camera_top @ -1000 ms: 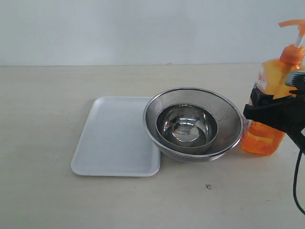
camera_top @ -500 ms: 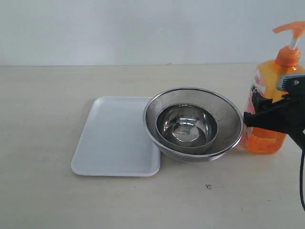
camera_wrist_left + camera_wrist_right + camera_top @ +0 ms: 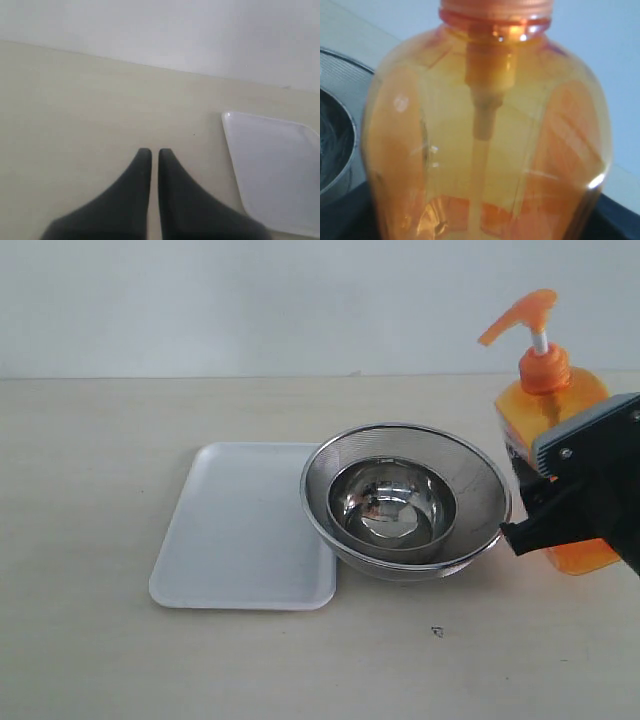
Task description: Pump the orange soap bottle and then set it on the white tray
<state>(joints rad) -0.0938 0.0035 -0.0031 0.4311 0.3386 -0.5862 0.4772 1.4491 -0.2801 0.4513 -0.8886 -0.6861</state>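
Note:
The orange soap bottle is held tilted to the left at the right of the table, beside the steel bowls, its pump head pointing left. My right gripper is shut on the bottle's lower body, with the black hand covering the bottle's front. In the right wrist view the bottle fills the picture, with black fingers at both sides of its base. The white tray lies flat left of the bowls. My left gripper is shut and holds nothing, over bare table beside a corner of the tray.
Two nested round steel bowls sit between the tray and the bottle, the larger one overlapping the tray's right edge. The bowl rim lies close beside the bottle. A pale wall bounds the table at the back.
The right gripper has carried the bottle to the left, toward the bowls and nearer the front. The pump head now sits fully in view.

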